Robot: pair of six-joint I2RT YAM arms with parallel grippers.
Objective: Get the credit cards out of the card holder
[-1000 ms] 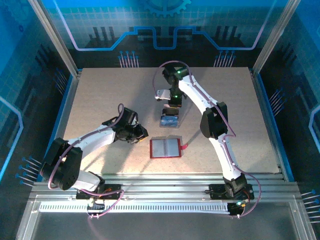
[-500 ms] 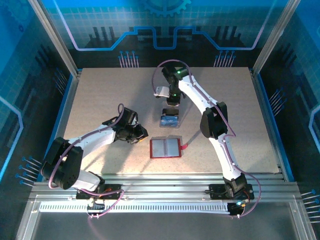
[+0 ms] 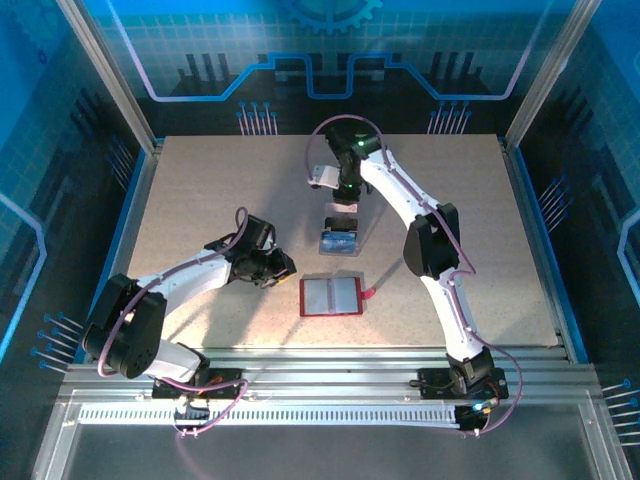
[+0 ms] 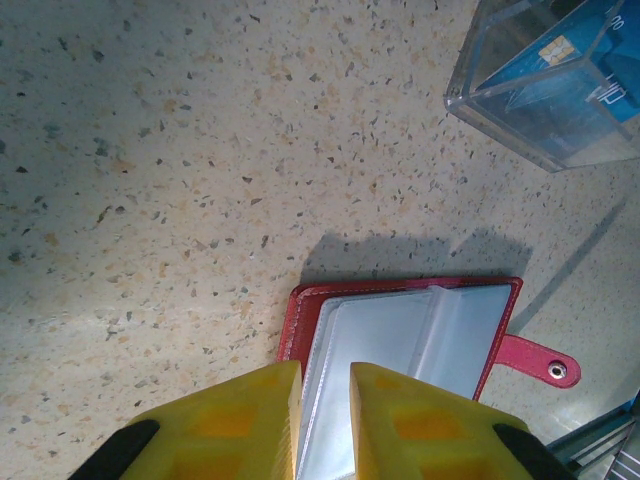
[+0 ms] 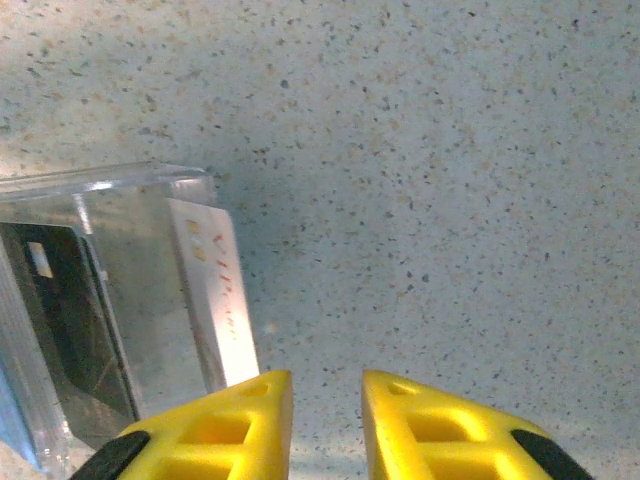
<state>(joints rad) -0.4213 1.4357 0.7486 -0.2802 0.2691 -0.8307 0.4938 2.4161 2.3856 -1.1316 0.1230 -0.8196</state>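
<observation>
The card holder (image 3: 329,296) is lying open toward the middle of the bench's near edge, with its strap tab (image 4: 535,360) sticking out to the right. The left gripper (image 4: 325,420) is hovering just beside the holder's left edge, jaws a narrow slit apart and gripping nothing. Beyond the holder, a clear tray (image 3: 339,241) is holding the credit cards (image 5: 215,290): blue, black and pale pink. The right gripper (image 5: 327,420) is hanging at the tray's far side, jaws slightly parted and empty.
</observation>
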